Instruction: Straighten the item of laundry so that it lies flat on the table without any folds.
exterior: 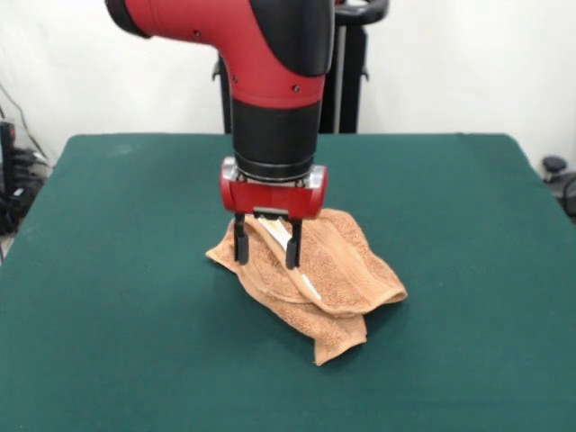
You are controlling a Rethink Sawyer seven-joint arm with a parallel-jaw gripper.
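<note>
Towel: the towel (310, 283) sits crumpled around the middle of the table (108, 270), well away from all four edges, folded over itself in at least two layers.
Front view, gripper: the gripper (267, 255) is right on top of the heap's upper-left part, pointing straight down, its two black fingers (240, 243) wide apart with a raised fold of cloth and the white label (301, 279) between them; I judge it open, with nothing held yet.
Front view, lie of the cloth: from the gripper the bulk of the towel trails toward the table's near right corner, and a folded point reaches nearest the front edge.
Key relation: the slack lies down-right of the tool, so a pull up-left, toward the far left corner, looks likeliest to open the fold.
Risk: dragging the whole bundle instead of unfolding it.
</note>
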